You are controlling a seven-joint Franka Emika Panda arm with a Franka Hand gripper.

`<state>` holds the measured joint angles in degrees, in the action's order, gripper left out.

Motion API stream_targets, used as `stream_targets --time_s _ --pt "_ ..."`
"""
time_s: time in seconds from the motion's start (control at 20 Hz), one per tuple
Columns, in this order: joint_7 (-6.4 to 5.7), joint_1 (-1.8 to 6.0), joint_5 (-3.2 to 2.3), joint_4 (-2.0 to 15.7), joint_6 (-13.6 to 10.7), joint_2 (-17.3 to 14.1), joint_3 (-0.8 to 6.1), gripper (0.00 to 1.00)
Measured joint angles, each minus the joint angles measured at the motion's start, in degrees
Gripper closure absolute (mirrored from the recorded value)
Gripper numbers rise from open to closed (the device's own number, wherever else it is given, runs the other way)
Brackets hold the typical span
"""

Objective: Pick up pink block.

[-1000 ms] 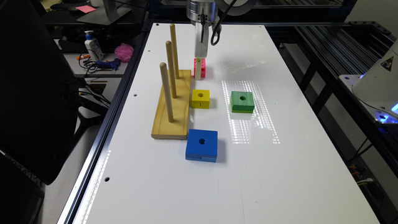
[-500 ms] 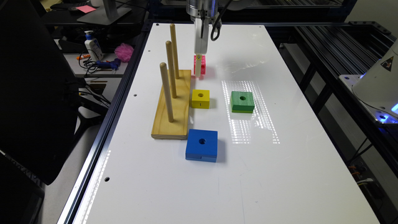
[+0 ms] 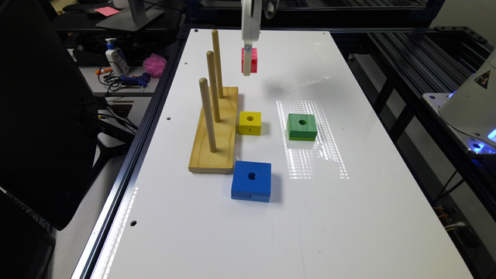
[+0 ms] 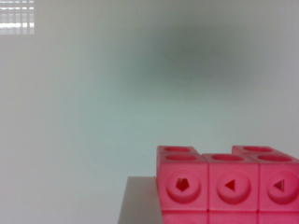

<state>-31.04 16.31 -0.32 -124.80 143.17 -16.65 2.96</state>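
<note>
Your white counter carries, near its far end, a wooden peg stand, then the blue block, green block and yellow block. Smallest is the pink block, hanging clear above the counter's far end with the gripper closed on its sides. Judge it light, rigid, slick plastic; hold the flat faces squarely.

Glossy white table reflecting light; pale, matt wooden peg base; smooth, shiny pink block of moulded plastic; matt painted blue block.
</note>
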Motion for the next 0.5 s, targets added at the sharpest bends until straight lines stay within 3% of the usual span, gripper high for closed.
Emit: stream_targets --time_s 0.25,0.5 --pt "-0.01 0.0 0.0 -0.03 -1.2 1.5 0.0 1.0" --pt "-0.03 0.0 0.01 0.05 -3.8 4.4 0.01 1.0"
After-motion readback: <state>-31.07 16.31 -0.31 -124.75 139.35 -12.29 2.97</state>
